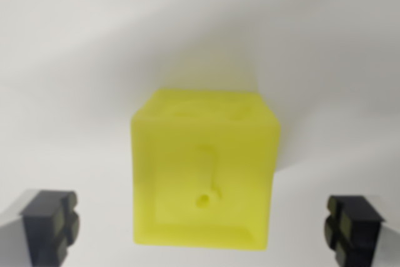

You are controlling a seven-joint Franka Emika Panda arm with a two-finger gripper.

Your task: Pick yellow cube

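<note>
A bright yellow cube [205, 173] fills the middle of the wrist view, resting on a plain white surface. Its near face carries a raised frame with an exclamation-mark relief. My gripper [203, 226] is open, with the cube lying between its two black fingertips. One fingertip [51, 224] shows at the wrist view's left and the other at the wrist view's right [351, 228]. Wide gaps separate each pad from the cube's sides, so nothing touches it. The picture is slightly blurred.
The white surface [75, 60] spreads in all directions around the cube, with soft shadows across it.
</note>
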